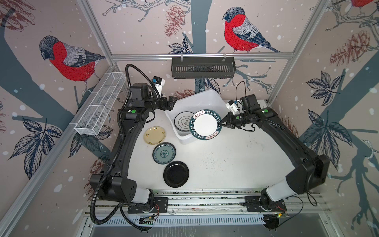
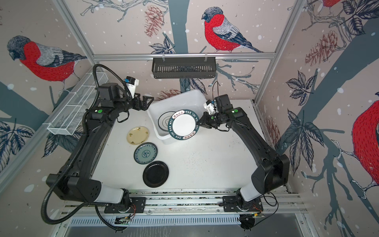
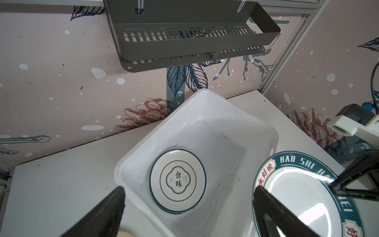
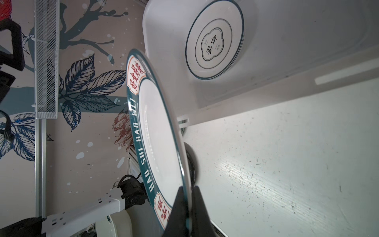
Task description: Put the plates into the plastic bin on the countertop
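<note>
Green-rimmed plate (image 1: 205,124): rigid, glazed, likely slippery, breakable; thin rim only handhold. Right gripper (image 1: 222,123) pinches rim edge, plate over plastic bin (image 1: 205,98) corner. Left gripper (image 1: 169,102) wide, empty.

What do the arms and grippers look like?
Both are matte black with a white shell near the base and a green dot. The left arm carries a corrugated black conduit; the right arm, thin black wires. The left gripper and right gripper have tapered black fingers beside white camera mounts.
</note>
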Tool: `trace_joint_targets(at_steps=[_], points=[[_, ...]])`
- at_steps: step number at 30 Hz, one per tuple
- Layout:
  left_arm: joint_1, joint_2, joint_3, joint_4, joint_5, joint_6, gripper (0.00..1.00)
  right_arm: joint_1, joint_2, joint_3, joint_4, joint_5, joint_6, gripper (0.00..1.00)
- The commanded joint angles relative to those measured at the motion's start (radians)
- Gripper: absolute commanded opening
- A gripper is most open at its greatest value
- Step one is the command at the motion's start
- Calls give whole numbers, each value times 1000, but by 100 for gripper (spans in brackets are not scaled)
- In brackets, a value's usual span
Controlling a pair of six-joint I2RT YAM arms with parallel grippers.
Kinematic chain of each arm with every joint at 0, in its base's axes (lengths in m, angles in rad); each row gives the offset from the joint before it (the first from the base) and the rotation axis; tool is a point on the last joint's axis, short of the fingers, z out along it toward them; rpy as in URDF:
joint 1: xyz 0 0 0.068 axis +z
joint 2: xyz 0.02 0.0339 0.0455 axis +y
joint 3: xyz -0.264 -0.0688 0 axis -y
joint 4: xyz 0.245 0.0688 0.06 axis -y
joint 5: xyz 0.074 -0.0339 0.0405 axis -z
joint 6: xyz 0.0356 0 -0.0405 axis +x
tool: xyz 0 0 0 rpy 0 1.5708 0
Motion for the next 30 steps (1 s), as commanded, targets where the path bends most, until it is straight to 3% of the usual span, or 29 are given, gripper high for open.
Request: trace_joint_targets(at_steps=[1, 20, 30], points=[[2, -16, -10, 31, 14, 10, 96, 5, 74, 82, 33, -22, -24, 2], [19, -54, -36, 8, 10, 33, 96, 54, 633, 664, -42, 50, -66, 2], [27, -45, -53, 23, 19, 21, 96, 53, 753, 728, -1, 101, -67, 2]])
